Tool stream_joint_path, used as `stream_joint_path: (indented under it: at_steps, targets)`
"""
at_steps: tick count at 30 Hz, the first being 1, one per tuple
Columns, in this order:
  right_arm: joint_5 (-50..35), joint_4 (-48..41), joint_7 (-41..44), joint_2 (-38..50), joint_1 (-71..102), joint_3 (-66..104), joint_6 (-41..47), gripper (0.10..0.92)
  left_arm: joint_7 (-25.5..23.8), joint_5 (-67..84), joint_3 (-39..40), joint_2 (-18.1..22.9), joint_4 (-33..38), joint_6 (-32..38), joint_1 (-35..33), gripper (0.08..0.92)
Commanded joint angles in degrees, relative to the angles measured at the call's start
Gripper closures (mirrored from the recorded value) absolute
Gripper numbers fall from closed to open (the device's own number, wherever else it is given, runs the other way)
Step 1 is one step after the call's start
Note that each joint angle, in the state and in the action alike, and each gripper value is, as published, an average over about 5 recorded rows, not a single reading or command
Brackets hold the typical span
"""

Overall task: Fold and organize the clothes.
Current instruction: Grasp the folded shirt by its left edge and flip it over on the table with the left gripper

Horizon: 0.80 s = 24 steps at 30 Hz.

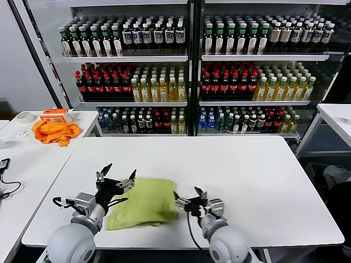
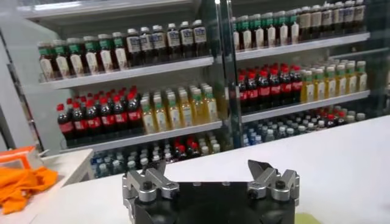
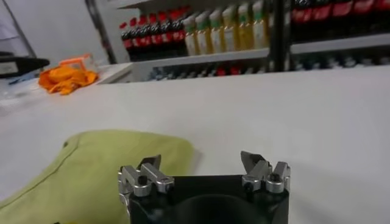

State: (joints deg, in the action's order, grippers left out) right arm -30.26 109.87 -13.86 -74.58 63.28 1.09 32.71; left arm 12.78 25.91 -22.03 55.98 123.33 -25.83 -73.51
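Note:
The lime-green clothes lie folded into a compact rectangle near the front edge of the white table. My left gripper hovers open high up near the folded shirt's left edge, holding nothing. Open and empty too, my right gripper sits just off the shirt's right edge. In the right wrist view the green shirt spreads beside that gripper. The left wrist view shows the left gripper over bare table, with its jaws wide apart.
An orange cloth and an orange box lie on a side table at the left, with a tape roll. Shelves of bottles stand behind the table. Another table edges in at the right.

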Motion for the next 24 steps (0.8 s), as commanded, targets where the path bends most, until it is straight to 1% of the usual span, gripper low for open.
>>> stream_joint_path:
  at_steps: [1,6,9,24]
  targets:
    - [-4.5,-7.9,-0.6,-2.7,-5.5,-6.9,0.5,0.203,0.1,-0.3,-3.1,-1.1,-0.2,0.7,-0.9,0.177]
    - [-4.5,-8.5,-0.4,-2.8,-5.6,-7.0,0.5,0.203,0.1,-0.3,-3.0,-0.8,-0.6,0.7,-0.9,0.177]
    - [-4.9,-8.4,-0.6,-2.8,-5.6,-7.1,0.5,0.232,0.1,-0.3,-2.8,-0.7,-0.9,0.7,-0.8,0.177]
    - [-4.6,-7.5,-3.6,-2.9,-5.0,-5.0,0.3,0.648,0.2,0.1,-2.1,0.3,-0.9,-0.2,-1.0,0.177]
